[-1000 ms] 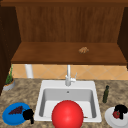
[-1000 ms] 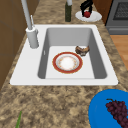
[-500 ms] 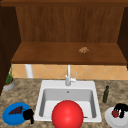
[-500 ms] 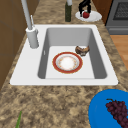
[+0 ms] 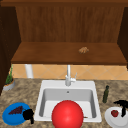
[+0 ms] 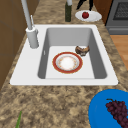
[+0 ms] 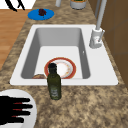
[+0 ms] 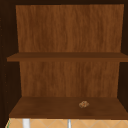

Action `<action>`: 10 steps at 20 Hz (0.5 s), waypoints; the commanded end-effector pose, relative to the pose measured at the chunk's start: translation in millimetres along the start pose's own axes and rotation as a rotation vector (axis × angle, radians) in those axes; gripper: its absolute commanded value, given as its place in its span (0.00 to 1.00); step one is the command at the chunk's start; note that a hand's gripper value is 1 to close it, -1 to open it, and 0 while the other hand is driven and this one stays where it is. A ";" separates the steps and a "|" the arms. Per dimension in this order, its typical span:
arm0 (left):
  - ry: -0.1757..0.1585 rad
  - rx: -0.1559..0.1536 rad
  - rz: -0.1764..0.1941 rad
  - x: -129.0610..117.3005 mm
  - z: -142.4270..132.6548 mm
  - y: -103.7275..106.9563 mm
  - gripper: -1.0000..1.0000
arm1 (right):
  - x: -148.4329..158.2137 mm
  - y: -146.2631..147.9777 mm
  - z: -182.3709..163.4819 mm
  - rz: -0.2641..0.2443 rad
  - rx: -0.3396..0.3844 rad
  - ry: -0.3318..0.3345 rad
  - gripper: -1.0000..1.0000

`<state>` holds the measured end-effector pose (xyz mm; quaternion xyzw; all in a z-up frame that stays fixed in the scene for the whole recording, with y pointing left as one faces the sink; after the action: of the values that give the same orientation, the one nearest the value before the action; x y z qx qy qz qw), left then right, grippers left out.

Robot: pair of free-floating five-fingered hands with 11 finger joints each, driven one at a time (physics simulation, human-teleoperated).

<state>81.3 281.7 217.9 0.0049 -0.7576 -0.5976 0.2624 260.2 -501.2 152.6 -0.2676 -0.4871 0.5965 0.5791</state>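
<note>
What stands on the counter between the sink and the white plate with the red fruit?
A dark green bottle stands upright between the sink and the white plate, clearest in the front view. The right hand hovers over that plate.

A small red apple (image 5: 114, 113) lies on a white plate (image 5: 113, 121).

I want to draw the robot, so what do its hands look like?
They are two plain black hands shaped like a person's, with slim fingers and a thumb. No arm, sleeve, cable or marking joins them; each just floats in the air. The left hand shows beside the blue plate, and the right hand shows over the white plate. Their surface looks flat and dark all over.
</note>
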 end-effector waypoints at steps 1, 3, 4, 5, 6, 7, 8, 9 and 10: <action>0.000 0.000 0.000 0.0 0.0 0.0 0.50 | 19.1 -2.4 -0.1 -0.008 -0.061 0.043 0.00; 0.000 0.000 0.000 0.0 0.0 0.0 0.50 | 32.8 -0.7 -3.7 0.000 -0.050 0.044 0.00; 0.000 0.000 0.000 0.0 0.0 0.0 0.50 | 37.6 -5.1 -4.9 0.002 -0.053 0.053 0.00; 0.000 0.000 0.000 0.0 0.0 0.0 0.50 | 37.9 -13.0 -1.6 0.006 -0.056 0.058 0.00; 0.000 0.000 0.000 0.0 0.0 0.0 0.50 | 36.3 -23.1 3.4 0.016 -0.053 0.060 0.00; 0.000 0.000 0.000 0.0 0.0 0.0 0.50 | 36.0 -29.5 7.1 0.030 -0.070 0.067 0.00; 0.000 0.000 0.000 0.0 0.0 0.0 0.50 | 38.3 -35.5 16.1 0.034 -0.075 0.065 0.00; 0.000 0.000 0.000 0.0 0.0 0.0 0.50 | 37.7 -41.8 23.7 0.037 -0.072 0.057 0.00; 0.000 0.000 0.000 0.0 0.0 0.0 0.50 | 41.3 -47.1 27.6 0.037 -0.068 0.057 0.00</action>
<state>81.3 281.7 217.9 0.0049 -0.7576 -0.5976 0.2624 252.9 -471.4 192.1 -0.2931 -0.4889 0.5859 0.5761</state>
